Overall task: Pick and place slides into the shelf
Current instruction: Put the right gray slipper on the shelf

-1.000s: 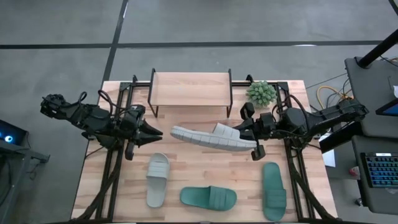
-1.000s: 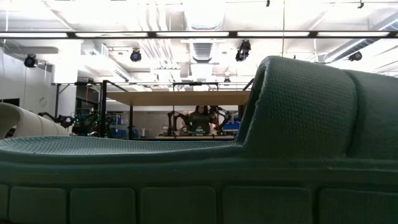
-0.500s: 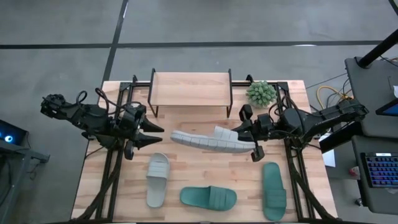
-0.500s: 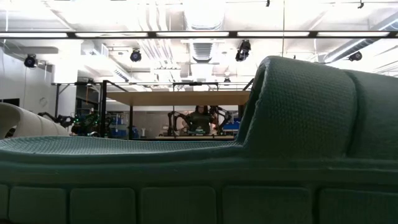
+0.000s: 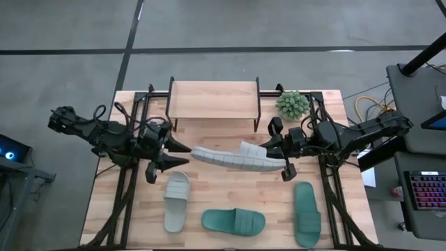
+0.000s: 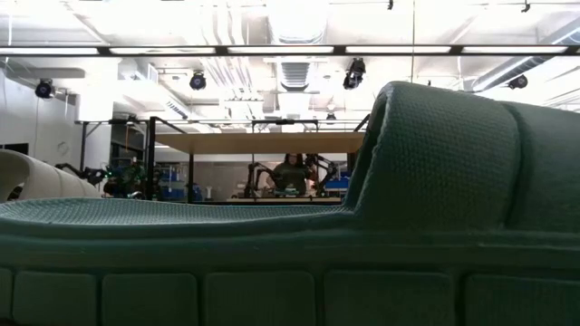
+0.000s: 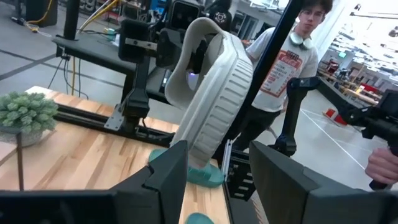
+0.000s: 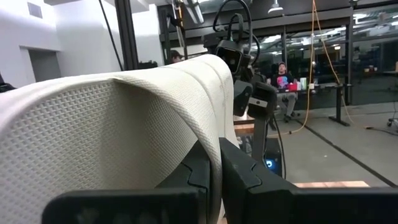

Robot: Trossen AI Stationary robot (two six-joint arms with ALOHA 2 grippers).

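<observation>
A pale slide (image 5: 233, 157) hangs in the air over the table's middle, with my right gripper (image 5: 277, 150) shut on its strap end. My left gripper (image 5: 182, 152) stands open at the slide's free end (image 7: 199, 143), which shows just in front of the gap between its fingers (image 7: 168, 177). On the table's near part lie another pale slide (image 5: 175, 201) and two teal slides (image 5: 233, 222) (image 5: 306, 213), each on its sole. The shelf (image 5: 213, 99) stands at the far edge with nothing on its top. My right gripper pinches the edge of the slide's ribbed strap (image 8: 211, 134) between its two fingers (image 8: 245, 174). The fingers come in level from the table's right side. The slide is lifted clear, turned on its side, and reaches toward my left gripper. My left gripper: I cannot tell whether its fingers touch the slide's free end.
A small potted plant (image 5: 292, 104) stands right of the shelf. The near teal slide (image 6: 290, 244) fills the low view, with the shelf (image 6: 263, 143) far behind it. A person (image 7: 298, 56) stands beyond the table's right side. Black frames run along both table sides.
My left gripper has opened and gone toward the table's right edge, up to the free end of the held slide. My right gripper has kept the slide in the air in the same place.
</observation>
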